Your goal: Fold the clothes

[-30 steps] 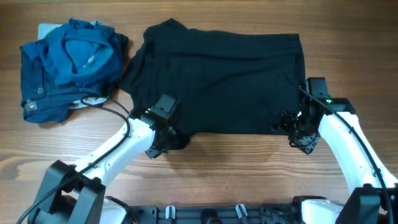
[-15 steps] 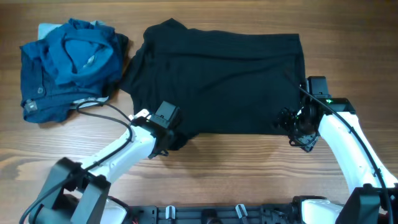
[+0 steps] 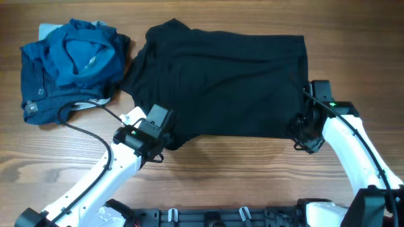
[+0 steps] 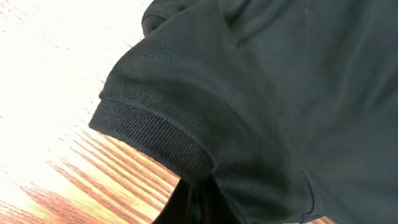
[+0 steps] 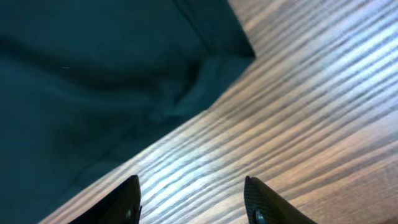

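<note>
A black shirt [image 3: 221, 82] lies spread flat across the middle of the wooden table. My left gripper [image 3: 165, 140] is at the shirt's front left, shut on its sleeve; the left wrist view shows the ribbed sleeve cuff [image 4: 149, 134] running down into the closed fingers [image 4: 194, 202]. My right gripper [image 3: 302, 135] is at the shirt's front right corner, open and empty. In the right wrist view its fingers [image 5: 194, 202] hang over bare wood, and the shirt's corner [image 5: 211, 37] lies just beyond them.
A pile of blue clothes [image 3: 69, 63] sits on a white cloth at the far left of the table [image 3: 353, 38]. A black cable [image 3: 82, 129] trails from the left arm across the wood near the pile.
My left arm has shifted slightly left and closed its gripper on the sleeve. My right gripper has closed partway and stayed nearly in place; the corner now lies flat.
</note>
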